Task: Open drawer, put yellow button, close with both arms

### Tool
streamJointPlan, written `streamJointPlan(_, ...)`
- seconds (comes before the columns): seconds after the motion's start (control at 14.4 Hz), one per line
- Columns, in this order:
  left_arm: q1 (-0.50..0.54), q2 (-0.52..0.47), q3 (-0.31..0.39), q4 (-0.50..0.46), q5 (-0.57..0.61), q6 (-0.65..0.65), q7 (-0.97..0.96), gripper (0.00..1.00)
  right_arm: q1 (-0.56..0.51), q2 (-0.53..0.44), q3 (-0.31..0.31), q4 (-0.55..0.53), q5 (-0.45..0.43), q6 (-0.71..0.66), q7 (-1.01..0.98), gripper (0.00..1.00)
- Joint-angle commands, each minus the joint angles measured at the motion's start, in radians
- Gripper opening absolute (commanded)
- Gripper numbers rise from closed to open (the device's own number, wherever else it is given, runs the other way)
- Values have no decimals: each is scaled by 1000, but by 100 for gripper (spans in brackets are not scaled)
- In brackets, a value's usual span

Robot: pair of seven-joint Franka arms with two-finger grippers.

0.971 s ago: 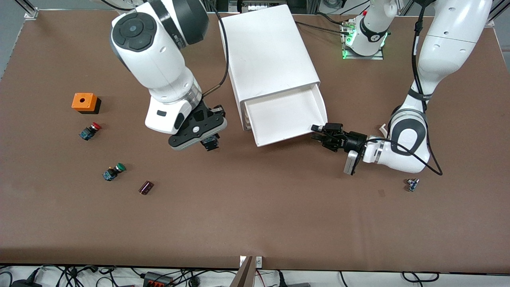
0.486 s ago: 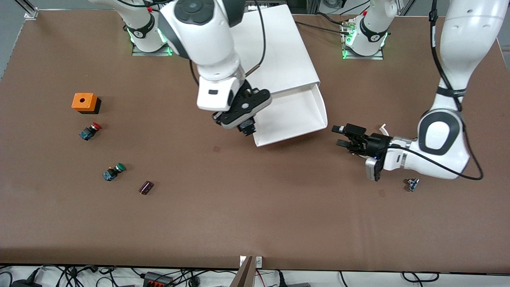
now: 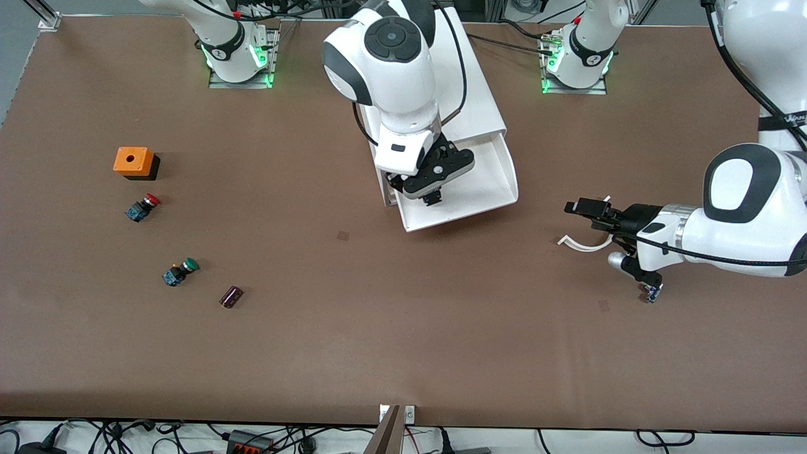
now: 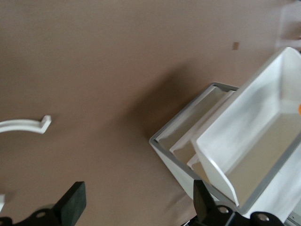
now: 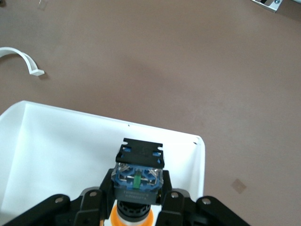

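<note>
The drawer [image 3: 485, 183] is the top one of the white cabinet [image 3: 482, 107] and stands pulled out, with nothing lying in it. My right gripper [image 3: 434, 194] hangs over the drawer's inside. It is shut on the yellow button [image 5: 138, 181], blue base up and yellow-orange cap down, as the right wrist view [image 5: 138, 194] shows. My left gripper [image 3: 583, 211] is open and empty, high over the table toward the left arm's end, apart from the drawer. In the left wrist view the open fingers [image 4: 73, 205] frame bare table, with the drawer [image 4: 244, 141] ahead.
A white curved piece [image 3: 583, 244] lies on the table by the left gripper. A small component [image 3: 652, 292] lies under the left wrist. Toward the right arm's end are an orange box [image 3: 133, 161], a red button [image 3: 142, 207], a green button [image 3: 179, 272] and a brown cylinder [image 3: 231, 296].
The right arm carried the button from over the table beside the cabinet to over the open drawer. The left gripper drew back from the drawer's corner toward the left arm's end.
</note>
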Motion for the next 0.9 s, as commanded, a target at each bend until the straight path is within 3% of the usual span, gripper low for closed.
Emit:
streamJointPlan(0.0,-13,-25,-19,15,196,-33,-103,100,20,35,-12,50,-13,5,58,0)
streamJointPlan(0.14,-40,-49,-22,59,400,-47,-139,100,22,40,-5,50,-11,1,78,0)
streamJointPlan(0.35,-92,-34,-13,143,551,-102,-140,100,37,61,-2,50,-8,-9,120,0)
streamJointPlan(0.49,-92,7,-13,211,557,-101,-138,100,43,63,0,50,-8,-10,138,0)
streamJointPlan(0.83,-86,16,-14,208,546,-89,-170,100,49,77,0,50,-7,-12,141,0)
